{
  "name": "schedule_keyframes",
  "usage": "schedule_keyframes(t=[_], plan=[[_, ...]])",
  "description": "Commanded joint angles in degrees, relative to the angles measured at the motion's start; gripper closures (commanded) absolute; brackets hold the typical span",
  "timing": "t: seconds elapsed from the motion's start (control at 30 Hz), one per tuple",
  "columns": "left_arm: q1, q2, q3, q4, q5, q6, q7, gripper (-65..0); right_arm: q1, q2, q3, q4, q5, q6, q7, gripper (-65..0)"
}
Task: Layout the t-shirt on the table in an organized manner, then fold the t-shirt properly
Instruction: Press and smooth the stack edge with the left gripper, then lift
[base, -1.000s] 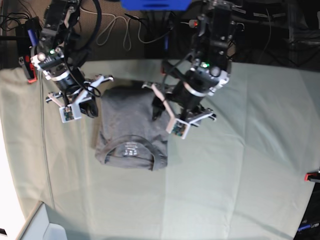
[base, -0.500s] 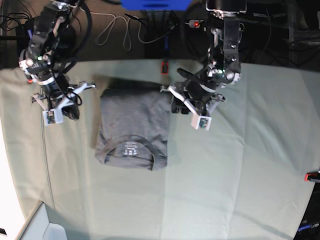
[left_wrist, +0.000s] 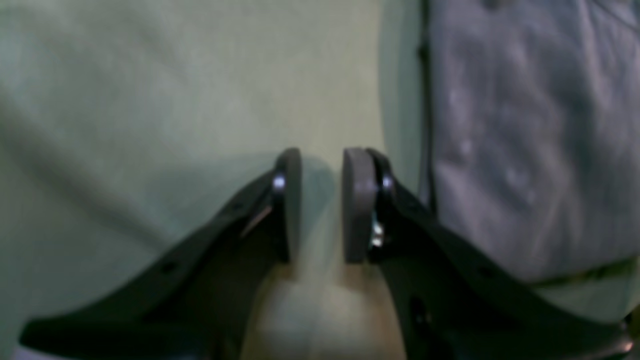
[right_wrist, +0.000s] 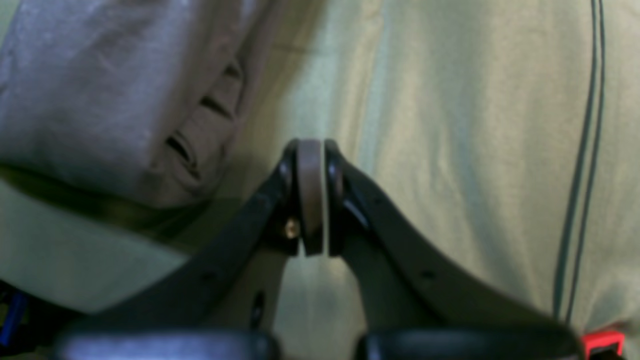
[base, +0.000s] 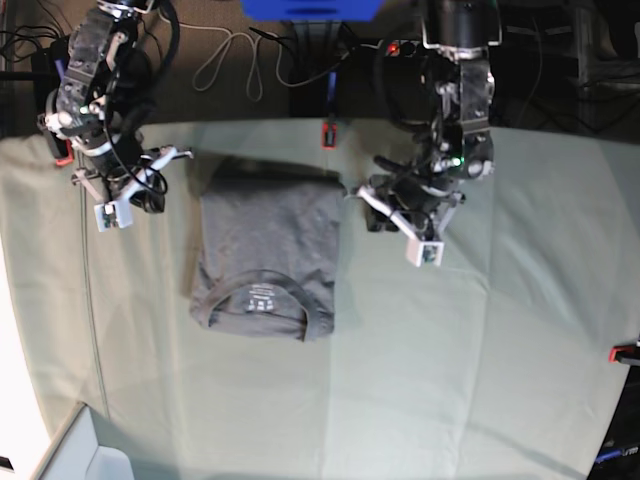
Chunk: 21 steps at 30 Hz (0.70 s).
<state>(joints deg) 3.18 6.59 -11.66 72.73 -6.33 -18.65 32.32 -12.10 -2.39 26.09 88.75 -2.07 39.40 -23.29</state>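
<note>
The dark grey t-shirt lies folded into a compact rectangle on the table, collar and white label toward the front. My left gripper hovers just right of the shirt's far right corner. In the left wrist view the left gripper has a narrow gap between its pads and holds nothing, with the shirt beside it. My right gripper is left of the shirt. In the right wrist view the right gripper is shut and empty, and the shirt's layered edge is at upper left.
Red clamps sit at the table's back edge, right edge and back left. A thin cable runs over the cloth to the left of the right gripper. A white box corner is at the front left. Cables hang behind the table.
Both grippers have pulled away from the shirt's far corners, the left arm to the base view's right and the right arm to its left. The shirt now lies untouched.
</note>
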Motion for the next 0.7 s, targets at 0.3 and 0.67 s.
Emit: schedule_keyframes(t=[0.3, 0.67], plan=[[-0.8, 2.4, 0.5, -1.7, -0.1, -0.6, -0.4, -14.1, 0.4, 0.2, 0.0, 1.0, 1.1, 0.6, 0.8, 0.0], [1.5, 2.4, 4.9, -3.5, -0.6, -0.6, -0.4, -14.1, -0.3, 0.1, 0.0, 1.0, 1.1, 0.6, 0.7, 0.0]])
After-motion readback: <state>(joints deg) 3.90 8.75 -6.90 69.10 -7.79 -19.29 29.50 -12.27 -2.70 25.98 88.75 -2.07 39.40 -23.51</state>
